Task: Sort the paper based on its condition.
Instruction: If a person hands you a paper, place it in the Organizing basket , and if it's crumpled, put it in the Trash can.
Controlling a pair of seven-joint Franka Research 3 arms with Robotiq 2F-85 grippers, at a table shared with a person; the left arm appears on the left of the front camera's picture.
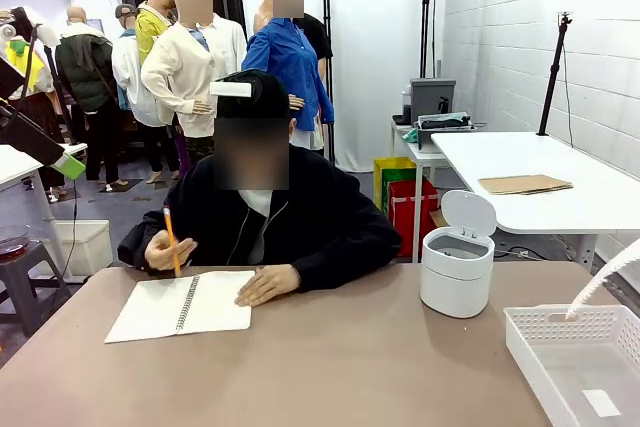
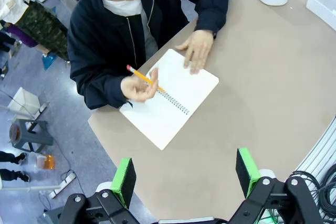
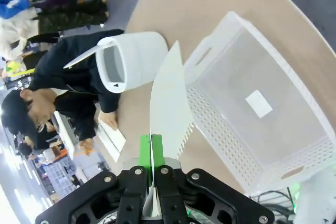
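My right gripper (image 3: 150, 153) is shut on the lower end of a white sheet of paper (image 3: 168, 103), which stands up between its green pads. The sheet leans over the far edge of the white perforated basket (image 3: 220, 124). In the front view the same paper (image 1: 603, 285) curves in from the right edge above the basket (image 1: 560, 313). My left gripper (image 2: 185, 177) is open and empty, high above the table's near-left part; one green pad (image 1: 68, 165) shows at the front view's left edge.
A person sits at the far side, holding a pencil (image 1: 171, 240) over an open spiral notebook (image 1: 215, 302) (image 2: 157, 119), the other hand resting on it. A white bin (image 1: 457, 272) (image 3: 136, 59) with its lid up stands beside the basket. Bare table lies between them.
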